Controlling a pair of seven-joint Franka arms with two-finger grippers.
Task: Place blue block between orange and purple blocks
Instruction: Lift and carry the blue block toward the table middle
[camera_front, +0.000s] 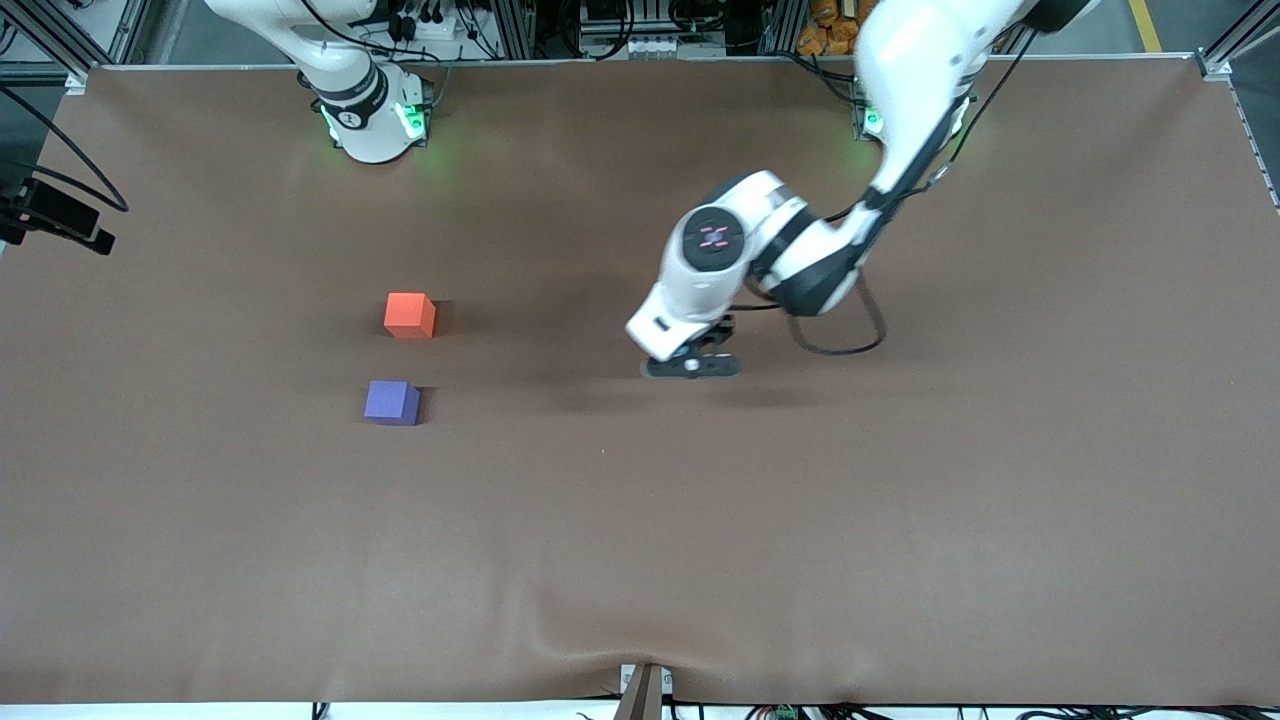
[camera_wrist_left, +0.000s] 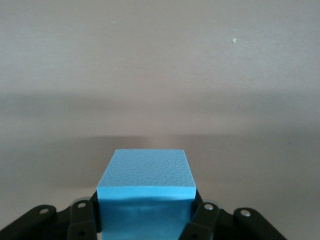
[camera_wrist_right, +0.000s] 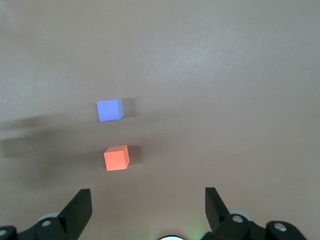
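Observation:
The blue block (camera_wrist_left: 145, 185) is clamped between the fingers of my left gripper (camera_front: 692, 366), which hangs low over the middle of the table; in the front view the hand hides the block. The orange block (camera_front: 409, 315) and the purple block (camera_front: 392, 403) rest on the table toward the right arm's end, the purple one nearer the front camera, with a narrow gap between them. My right gripper (camera_wrist_right: 148, 205) stands open and empty high over the table, looking down on the orange block (camera_wrist_right: 116, 157) and the purple block (camera_wrist_right: 109, 110). It is at the left edge of the front view.
A brown cloth (camera_front: 900, 520) covers the whole table. The right arm's base (camera_front: 370, 120) stands at the table's edge farthest from the front camera. The black right gripper juts in at the right arm's end. A cable loop (camera_front: 840, 335) hangs off the left wrist.

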